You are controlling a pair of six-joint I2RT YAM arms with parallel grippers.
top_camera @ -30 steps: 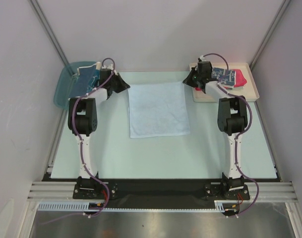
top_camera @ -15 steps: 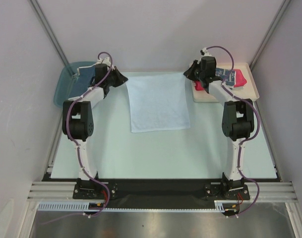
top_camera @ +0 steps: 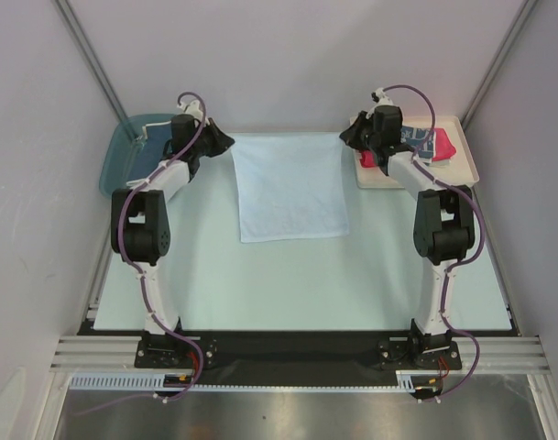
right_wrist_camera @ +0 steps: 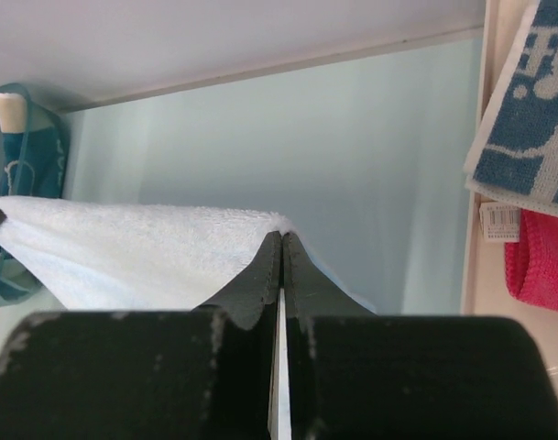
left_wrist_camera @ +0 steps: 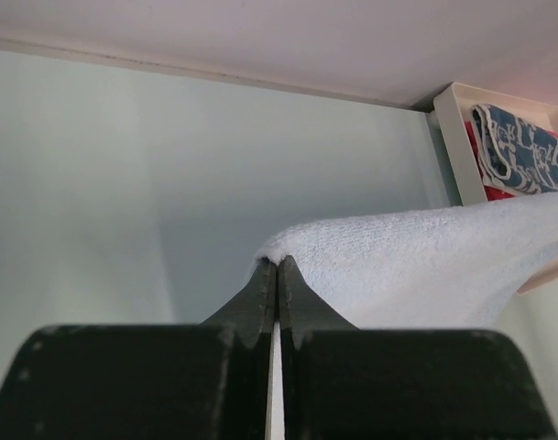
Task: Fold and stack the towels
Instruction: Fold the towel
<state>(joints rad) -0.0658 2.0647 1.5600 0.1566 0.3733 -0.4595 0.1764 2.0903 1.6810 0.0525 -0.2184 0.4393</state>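
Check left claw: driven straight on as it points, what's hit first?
Left claw, shut on a corner of the light-blue towel, faces the back wall. Cream tray sits off to the right.

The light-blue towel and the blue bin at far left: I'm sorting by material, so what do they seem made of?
The light-blue towel looks like terry cloth: matte, with a fuzzy pile in the wrist views, draping softly. The blue bin is probably plastic: smooth, translucent blue walls and a stiff rim that holds its shape.
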